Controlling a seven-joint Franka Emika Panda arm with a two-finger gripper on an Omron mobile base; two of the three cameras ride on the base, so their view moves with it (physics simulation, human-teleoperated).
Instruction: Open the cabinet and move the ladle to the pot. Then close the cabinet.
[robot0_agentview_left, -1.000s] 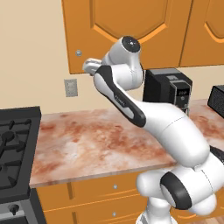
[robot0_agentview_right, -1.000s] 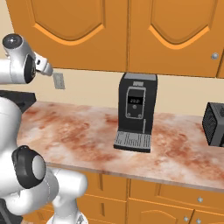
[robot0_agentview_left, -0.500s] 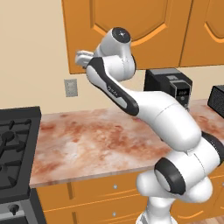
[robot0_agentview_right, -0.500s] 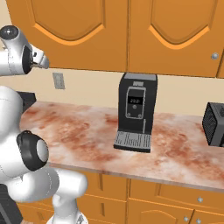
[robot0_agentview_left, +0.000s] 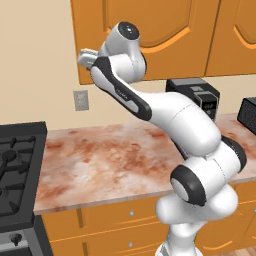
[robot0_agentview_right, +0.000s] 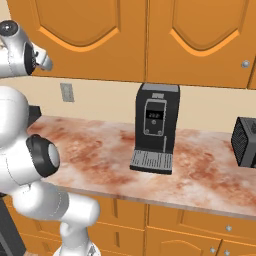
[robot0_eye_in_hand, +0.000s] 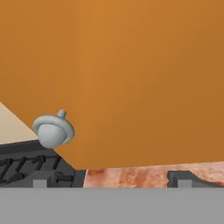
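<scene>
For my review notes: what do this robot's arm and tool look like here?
The arm is glossy white, made of rounded, bulbous segments with dark grey to black bands and round caps at the joints. No cables show, only a small printed marking on one link. The tool is a small pale grey-white block at the wrist; in the hand view its finger tips are small, dark and squared.

end effector (robot0_eye_in_hand: 111, 183) now higher, nearer cabinet (robot0_agentview_left: 150, 30) corner

the cabinet (robot0_eye_in_hand: 131, 65) door spreads orange and flat straight ahead of the gripper (robot0_eye_in_hand: 112, 183), close up. its small round silver knob (robot0_eye_in_hand: 53, 130) sits ahead of the left fingertip, slightly above it, apart from both tips. the jaws stand wide. below the door's lower edge lie the dark stove (robot0_eye_in_hand: 30, 168) and the marbled counter (robot0_eye_in_hand: 131, 175).
</scene>
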